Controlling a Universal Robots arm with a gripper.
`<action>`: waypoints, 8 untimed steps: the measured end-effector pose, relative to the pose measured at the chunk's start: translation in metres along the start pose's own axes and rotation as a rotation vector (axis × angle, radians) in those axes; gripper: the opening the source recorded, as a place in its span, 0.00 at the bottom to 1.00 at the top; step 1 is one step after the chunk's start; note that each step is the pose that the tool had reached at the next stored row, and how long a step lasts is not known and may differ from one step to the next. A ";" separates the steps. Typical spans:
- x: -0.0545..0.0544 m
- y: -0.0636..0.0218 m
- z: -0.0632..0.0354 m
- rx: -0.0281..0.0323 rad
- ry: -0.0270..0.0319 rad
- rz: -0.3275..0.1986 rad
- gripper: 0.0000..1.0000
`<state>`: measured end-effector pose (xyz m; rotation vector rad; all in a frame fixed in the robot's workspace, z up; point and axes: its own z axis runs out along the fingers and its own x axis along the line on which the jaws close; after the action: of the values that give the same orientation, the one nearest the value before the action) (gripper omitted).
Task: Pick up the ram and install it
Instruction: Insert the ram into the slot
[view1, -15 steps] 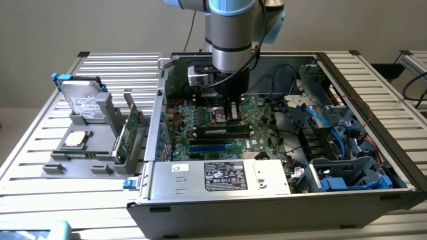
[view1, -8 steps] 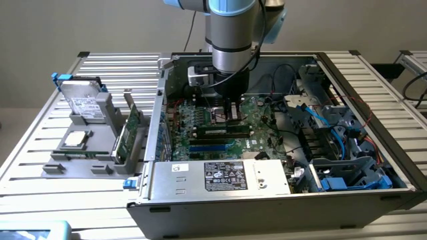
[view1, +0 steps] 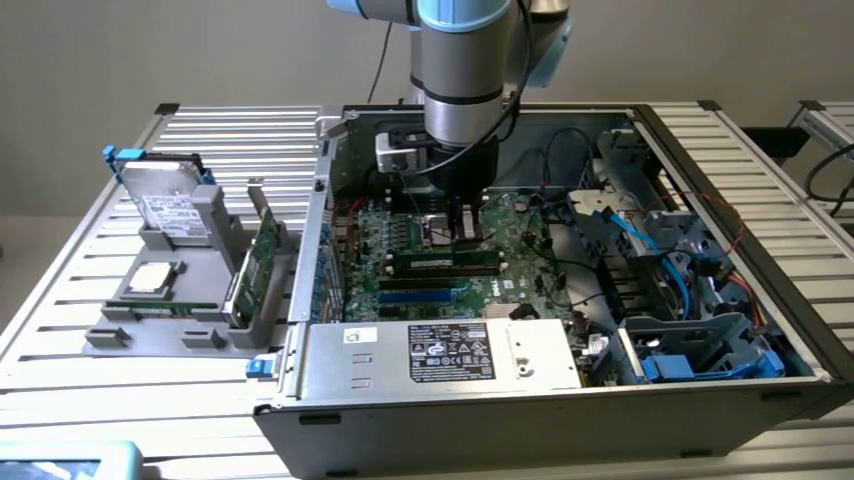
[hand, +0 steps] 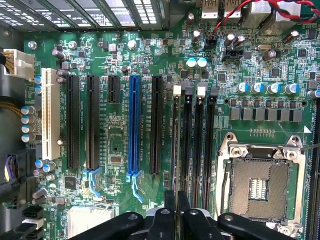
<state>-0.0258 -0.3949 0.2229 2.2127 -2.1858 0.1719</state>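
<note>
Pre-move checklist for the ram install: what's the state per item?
1. Grip: pincer shut on the ram: ok.
2. Ram runs parallel to the neighbouring memory slots: ok.
3. Those neighbouring slots are empty: ok.
4. Ram fully seated: cannot tell.
5. White end latch locked: cannot tell.

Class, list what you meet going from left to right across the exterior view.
hard drive → green card standing in its holder → ram on the motherboard → blue cables
</note>
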 end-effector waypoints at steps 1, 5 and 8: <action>0.000 0.0000 0.0000 0.0000 0.0000 0.000 0.13; 0.000 0.0000 -0.0010 0.0000 -0.0002 0.000 0.22; 0.000 -0.0002 -0.0040 0.0000 -0.0001 0.000 0.22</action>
<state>-0.0258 -0.3948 0.2270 2.2127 -2.1859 0.1718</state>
